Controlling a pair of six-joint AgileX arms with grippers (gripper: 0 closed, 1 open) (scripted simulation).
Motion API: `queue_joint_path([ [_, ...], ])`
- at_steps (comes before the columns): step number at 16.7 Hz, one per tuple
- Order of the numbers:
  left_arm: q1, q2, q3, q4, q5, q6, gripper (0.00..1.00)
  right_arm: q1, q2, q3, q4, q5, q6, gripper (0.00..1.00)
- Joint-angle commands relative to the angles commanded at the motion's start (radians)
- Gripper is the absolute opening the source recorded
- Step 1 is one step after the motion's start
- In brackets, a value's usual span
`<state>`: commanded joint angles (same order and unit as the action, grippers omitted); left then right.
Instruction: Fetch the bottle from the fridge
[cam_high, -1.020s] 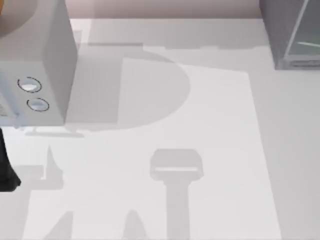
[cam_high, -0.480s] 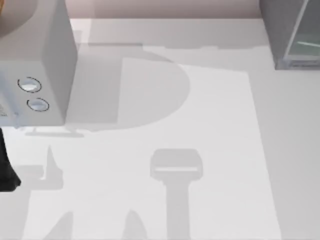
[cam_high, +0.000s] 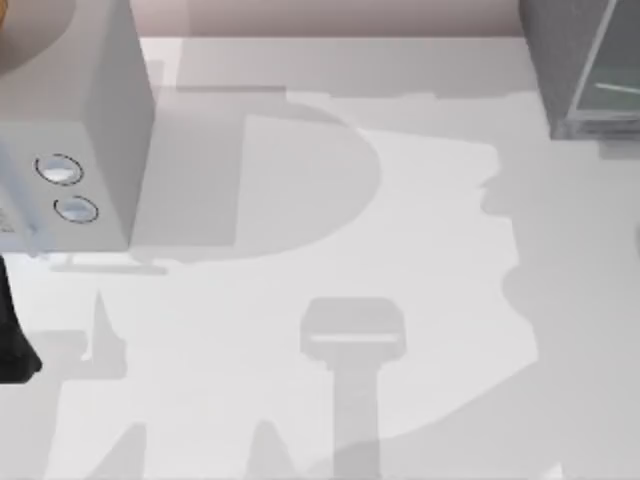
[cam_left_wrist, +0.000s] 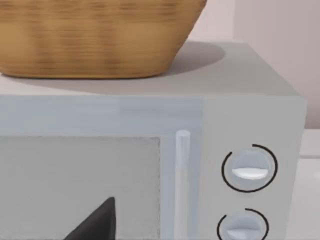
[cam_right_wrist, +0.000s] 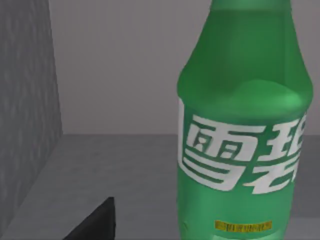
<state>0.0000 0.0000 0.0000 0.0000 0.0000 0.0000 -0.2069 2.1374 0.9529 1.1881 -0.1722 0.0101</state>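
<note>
The bottle (cam_right_wrist: 245, 150) is bright green with a white-and-green label. It stands upright and very close in the right wrist view, on a grey floor between grey walls. A dark piece of my right gripper (cam_right_wrist: 97, 222) reaches in beside the bottle and does not touch it. The fridge (cam_high: 580, 60), a dark grey cabinet with a pale greenish panel, stands at the table's far right corner. My left arm (cam_high: 15, 340) is parked at the left edge, and its wrist view looks at the light grey box.
A light grey box with two round silver dials (cam_high: 65, 190) stands at the far left of the table. A woven basket (cam_left_wrist: 95, 35) sits on top of it. The white table (cam_high: 330, 250) is crossed by broad shadows.
A large new shadow has spread over the right side of the table, below the fridge. The left arm and the grey box have stayed put.
</note>
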Motion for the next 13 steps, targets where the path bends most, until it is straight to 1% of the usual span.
queue_joint_path([
  [6, 0.0, 0.0, 0.0, 0.0, 0.0, 0.0, 1.0, -0.001, 0.009, 0.016, -0.009, 0.0, 0.0, 1.0],
  [13, 0.0, 0.0, 0.0, 0.0, 0.0, 0.0, 1.0, 0.022, 0.138, 0.273, -0.132, 0.024, -0.001, 1.0],
])
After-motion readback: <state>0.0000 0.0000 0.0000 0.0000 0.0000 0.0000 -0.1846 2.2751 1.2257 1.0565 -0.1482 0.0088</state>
